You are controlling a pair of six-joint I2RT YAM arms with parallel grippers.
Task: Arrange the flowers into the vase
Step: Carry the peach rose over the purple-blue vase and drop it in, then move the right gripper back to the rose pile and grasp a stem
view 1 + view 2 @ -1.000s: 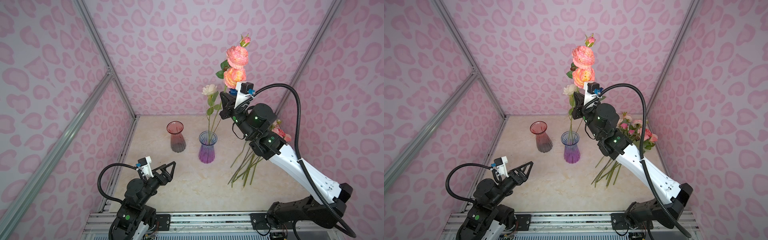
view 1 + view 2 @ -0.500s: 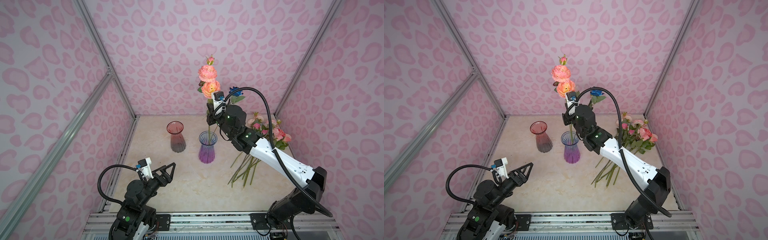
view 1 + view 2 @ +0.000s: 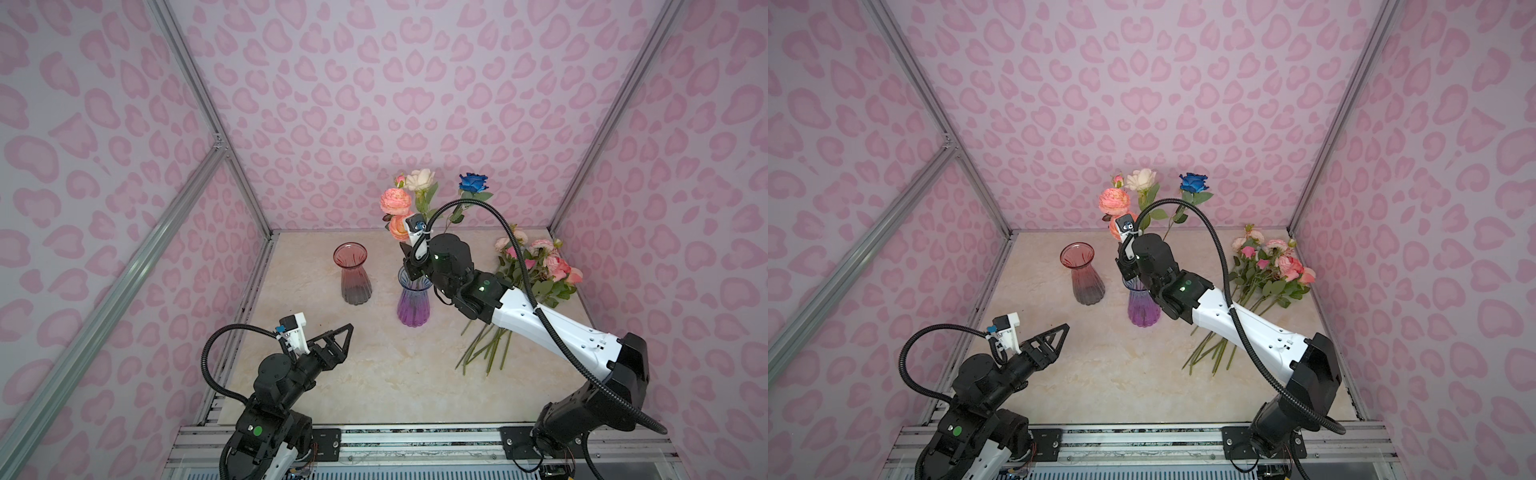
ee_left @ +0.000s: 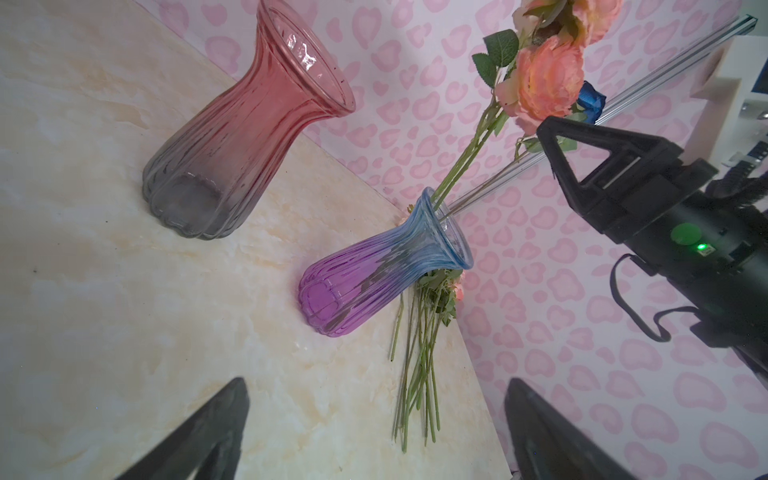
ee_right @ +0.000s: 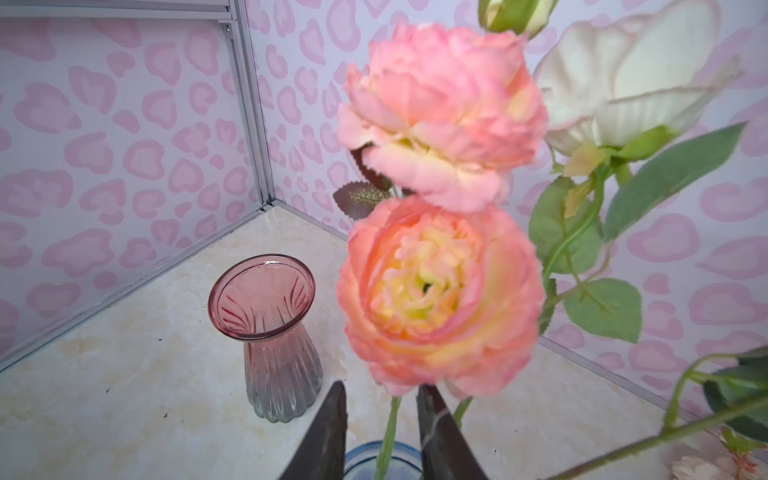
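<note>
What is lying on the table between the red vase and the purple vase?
Nothing: only bare table separates the red vase from the purple vase, in both top views.

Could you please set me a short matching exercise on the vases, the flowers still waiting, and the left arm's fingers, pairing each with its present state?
Column one:
A. red vase
B. purple vase
C. loose flowers
D. left gripper

Column two:
1. lying flat on the table
2. fingers open, holding nothing
3. upright and empty
4. upright, with stems inside

Pairs: A-3, B-4, C-1, D-2.
</note>
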